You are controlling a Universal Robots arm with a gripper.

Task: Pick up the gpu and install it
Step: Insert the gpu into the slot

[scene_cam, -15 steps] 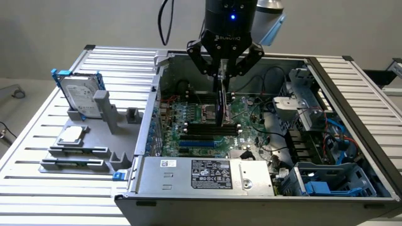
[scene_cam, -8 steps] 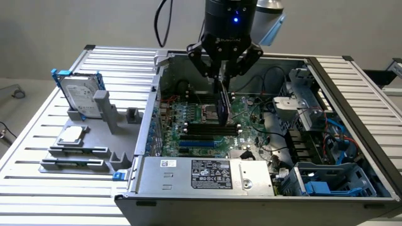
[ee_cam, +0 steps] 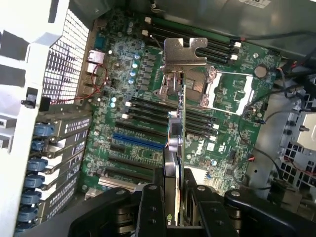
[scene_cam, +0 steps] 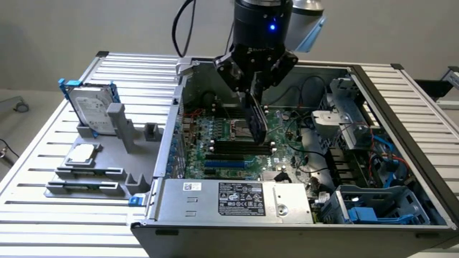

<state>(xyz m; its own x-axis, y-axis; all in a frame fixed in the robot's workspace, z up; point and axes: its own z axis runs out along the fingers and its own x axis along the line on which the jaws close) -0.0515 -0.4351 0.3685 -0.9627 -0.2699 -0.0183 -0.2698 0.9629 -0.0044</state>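
Exterior view first. The arm stood straight up and down over the open computer case point(scene_cam: 401, 134). Its wrist was vertical, and a blue light glowed on its black body. The gripper point(scene_cam: 257, 88) pointed down into the case, its fingers clamped on the gpu point(scene_cam: 257, 122). The card hung upright and edge-on beneath them, above the motherboard point(scene_cam: 222, 148). Its lower edge sat low by the black slots near the board's middle, but whether it touched them could not be told. Outside the case, on the exterior view's left, a gray holder point(scene_cam: 107, 172) rested on the slatted table point(scene_cam: 43, 215). It carried the silver hard drive point(scene_cam: 93, 110), standing upright in its blue frame, and the small square processor chip point(scene_cam: 81, 153), lying flat. The power supply point(scene_cam: 237, 199) lay label-up at the near end of the case.

Over to the wrist view, which looked down the length of the card. The gripper point(ee_cam: 174, 195) had the gpu point(ee_cam: 178, 138) pinched between its two black fingers point(ee_cam: 148, 207), one pressed on each face. The card ran away from the camera, thin and edge-on, and ended in its silver bracket point(ee_cam: 185, 52). The motherboard point(ee_cam: 138, 113) was spread out beneath it. Long black slots passed under the card, and the blue slot point(ee_cam: 136, 143) lay just beside it. The processor socket point(ee_cam: 197, 89) sat under the bracket end. A row of blue latches point(ee_cam: 37, 163) lined the case wall.
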